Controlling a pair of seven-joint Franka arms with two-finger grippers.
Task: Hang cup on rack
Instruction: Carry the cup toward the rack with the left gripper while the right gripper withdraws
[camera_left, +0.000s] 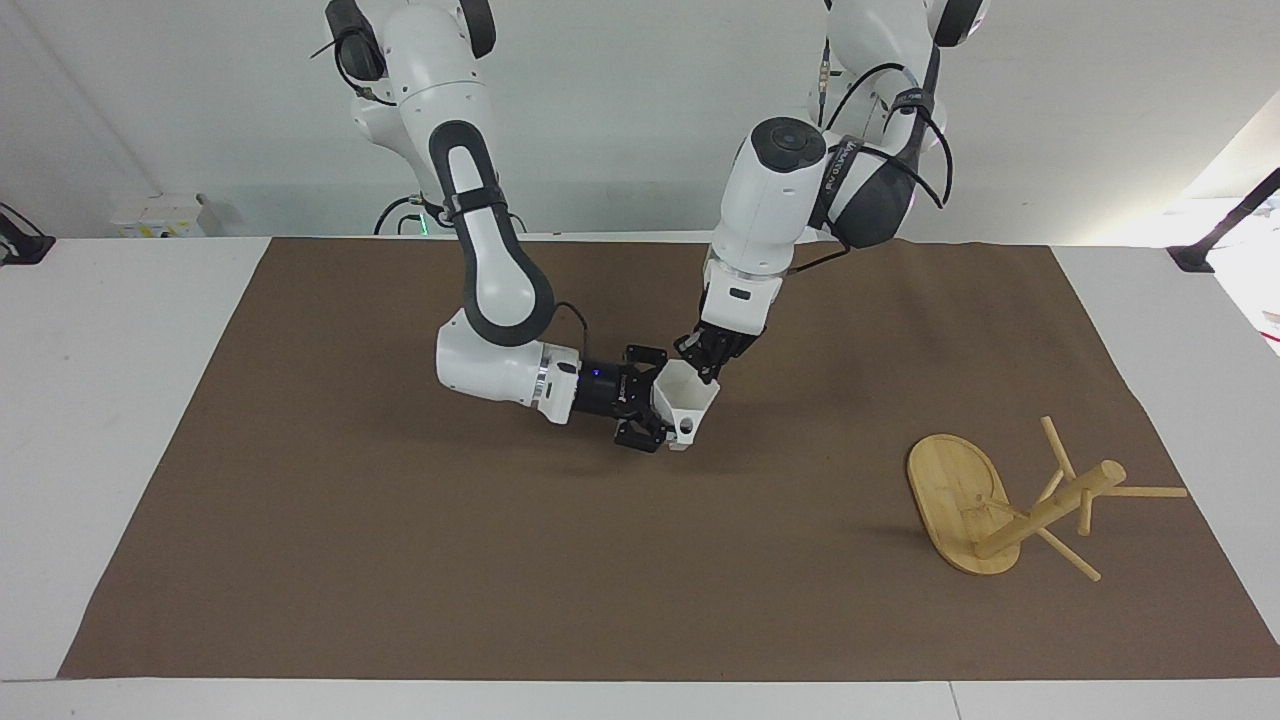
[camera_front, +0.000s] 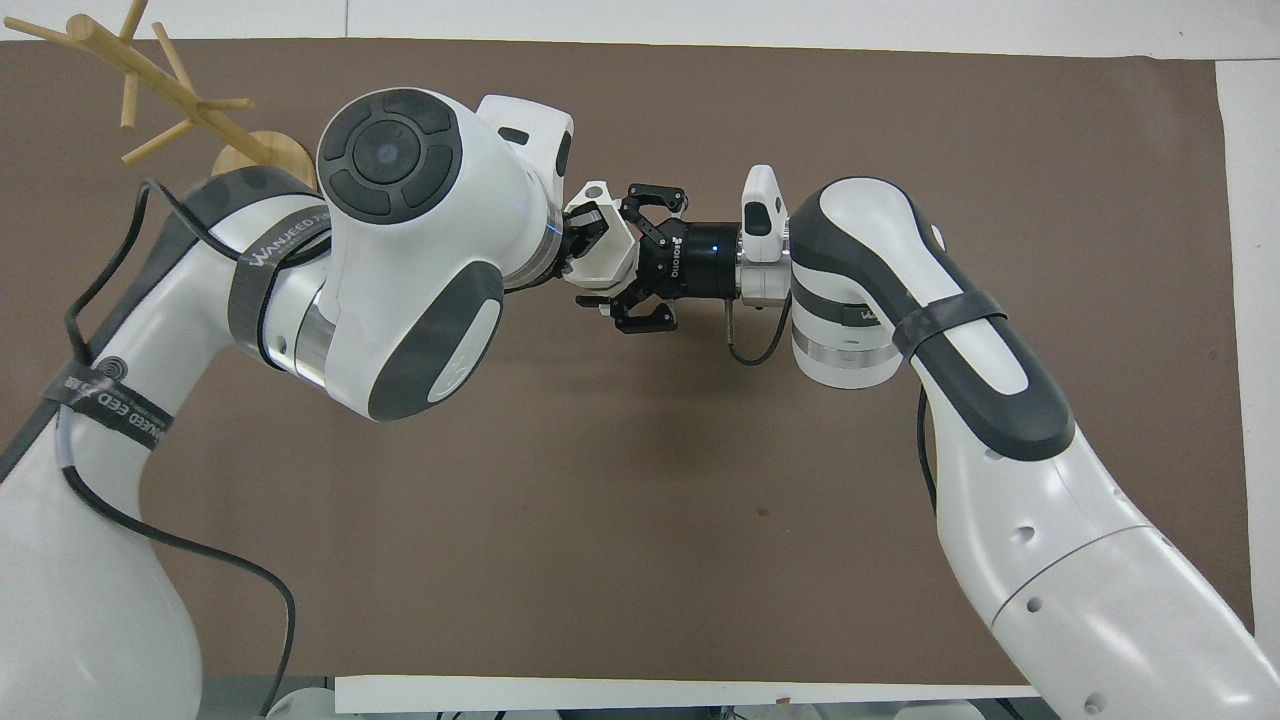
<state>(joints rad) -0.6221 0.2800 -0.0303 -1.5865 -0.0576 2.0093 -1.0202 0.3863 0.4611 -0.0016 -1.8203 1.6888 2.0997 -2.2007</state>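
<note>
The white faceted cup (camera_left: 688, 400) is held above the middle of the brown mat; it also shows in the overhead view (camera_front: 605, 250). My left gripper (camera_left: 705, 362) comes down from above and is shut on the cup's rim (camera_front: 585, 240). My right gripper (camera_left: 652, 398) lies level beside the cup, open, with one finger on each side of it and apart from it (camera_front: 620, 255). The bamboo rack (camera_left: 1040, 510) stands upright toward the left arm's end of the table, base (camera_left: 955, 500) flat on the mat, pegs pointing outward (camera_front: 150, 75).
A brown mat (camera_left: 400, 550) covers most of the white table (camera_left: 120, 400). The left arm's big wrist joint (camera_front: 400, 250) hides part of the rack's base in the overhead view.
</note>
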